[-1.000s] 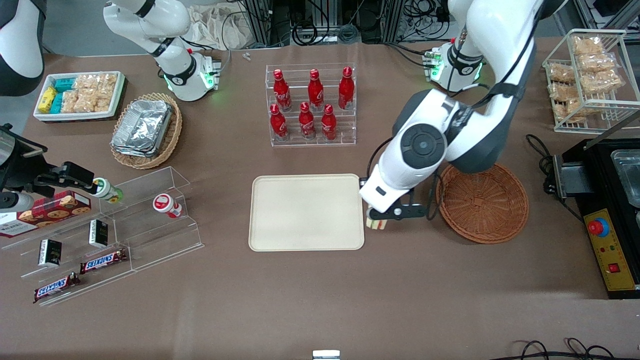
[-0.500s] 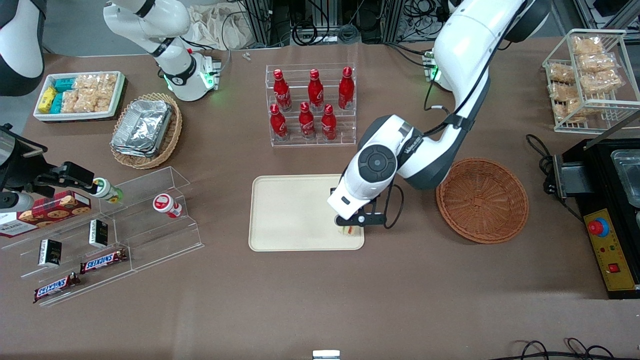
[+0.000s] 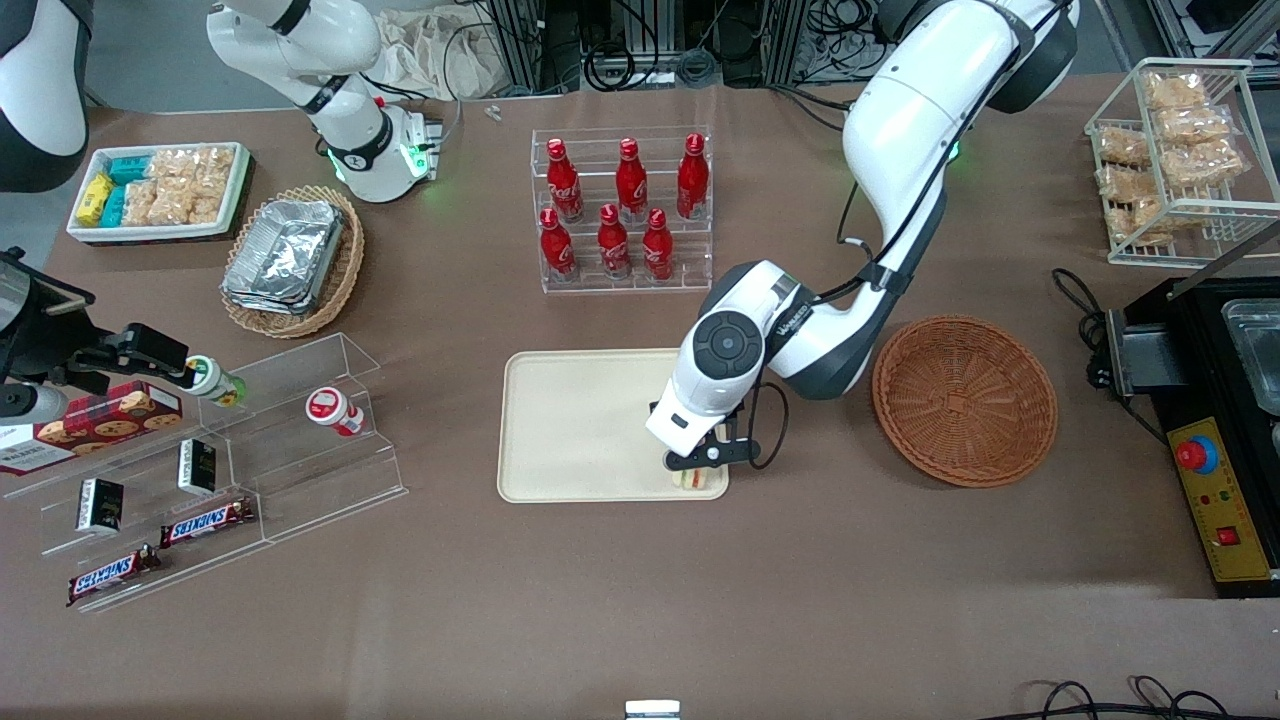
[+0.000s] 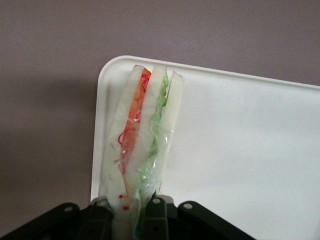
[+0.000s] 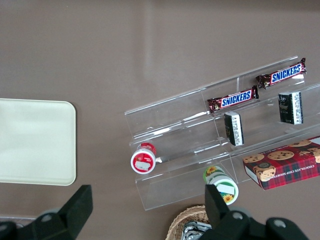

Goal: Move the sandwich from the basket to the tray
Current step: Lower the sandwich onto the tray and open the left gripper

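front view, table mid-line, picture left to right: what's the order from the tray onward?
tray → gripper shut on the sandwich, over the tray's near corner → basket → black appliance with red button.

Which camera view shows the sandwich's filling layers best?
The left wrist view: the sandwich fills it, orange and green layers plain, gripped by the hand over the tray. The front view shows only a sliver under the arm; the right wrist view shows none.

- A robot lab dressed as a snack shop.
- Cola bottles (image 3: 620, 210) stand on a clear tiered rack; chocolate bars (image 3: 205, 520) lie on acrylic shelves (image 3: 300, 440).
- Cables (image 3: 640, 50) and aluminium framing edge the brown tabletop (image 3: 640, 600); an emergency-stop box (image 3: 1215, 495) sits nearby.
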`<action>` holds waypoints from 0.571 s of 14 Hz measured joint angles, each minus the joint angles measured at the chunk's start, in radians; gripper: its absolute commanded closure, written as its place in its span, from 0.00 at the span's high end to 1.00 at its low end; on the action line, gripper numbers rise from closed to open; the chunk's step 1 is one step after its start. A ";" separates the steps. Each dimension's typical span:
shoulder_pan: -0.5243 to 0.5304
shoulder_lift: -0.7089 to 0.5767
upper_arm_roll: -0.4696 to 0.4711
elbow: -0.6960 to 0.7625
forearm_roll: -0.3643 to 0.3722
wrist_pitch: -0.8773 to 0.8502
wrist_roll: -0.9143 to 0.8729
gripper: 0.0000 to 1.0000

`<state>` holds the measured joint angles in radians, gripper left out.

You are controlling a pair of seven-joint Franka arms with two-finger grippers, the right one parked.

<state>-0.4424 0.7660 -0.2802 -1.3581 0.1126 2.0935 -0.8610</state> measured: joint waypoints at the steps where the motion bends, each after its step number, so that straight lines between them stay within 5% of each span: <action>1: 0.000 0.007 0.000 -0.001 0.013 0.000 -0.011 0.09; 3: 0.000 0.019 0.000 -0.013 0.022 0.001 -0.019 0.21; 5: -0.001 0.027 0.000 -0.028 0.022 0.006 -0.022 0.50; 6: -0.002 0.032 -0.001 -0.031 0.022 0.008 -0.023 1.00; 8: -0.003 0.039 -0.001 -0.033 0.022 0.019 -0.023 1.00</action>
<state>-0.4456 0.8054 -0.2810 -1.3915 0.1349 2.1120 -0.8837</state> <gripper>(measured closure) 0.648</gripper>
